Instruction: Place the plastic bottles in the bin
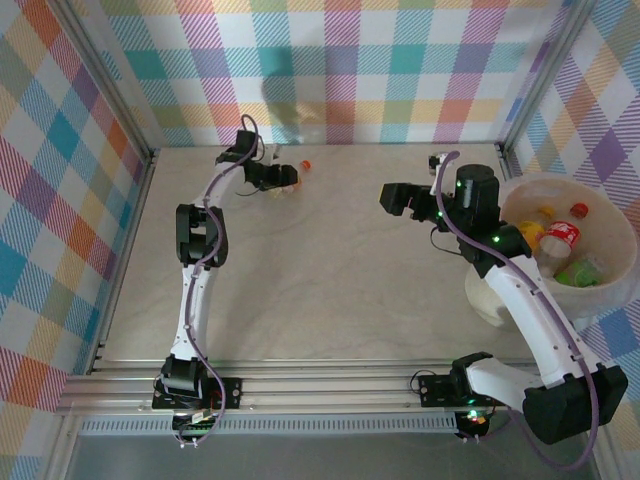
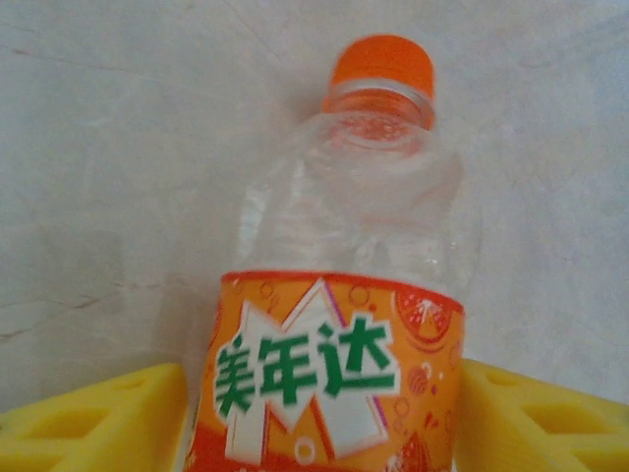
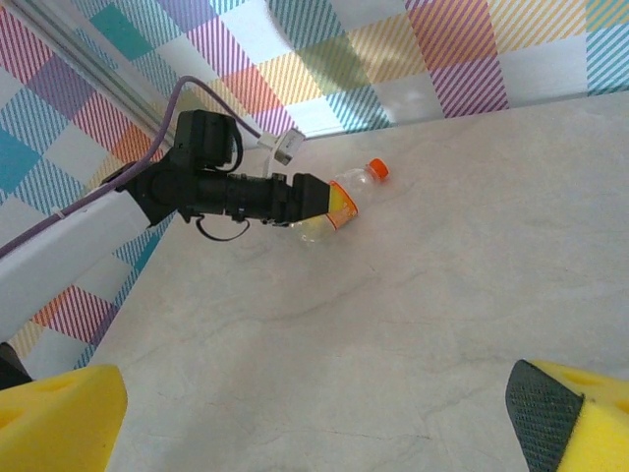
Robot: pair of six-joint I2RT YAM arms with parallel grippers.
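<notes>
Left wrist camera shows the left gripper [image 2: 324, 423] drawn in around the orange-label bottle [image 2: 339, 246], with a yellow pad against each side of the label near the base end. How hard the pads press cannot be read from here. The bottle lies on its side on the table [image 1: 340, 280], close to the back wall and left of centre, its orange cap [image 2: 381, 67] pointing away from the fingers. The bin [image 1: 497, 300] stands well apart at the far right edge, with several bottles [image 1: 560, 240] already inside it. The main risk is the hold itself. The body is clear, thin-walled and round, and it looks empty. A light squeeze could let it roll or squirt out from between the pads as it lifts, while a hard one may buckle the wall and loosen the contact. Because the pads sit toward the base, the neck and cap overhang, so the bottle may pivot and droop during the swing. The carry is also long, which gives any slip time to grow. The right gripper [image 1: 392, 198] hangs with its jaws spread wide and holding nothing, just in front of the bin and on the straight path to it, so a direct crossing could clip that arm.
</notes>
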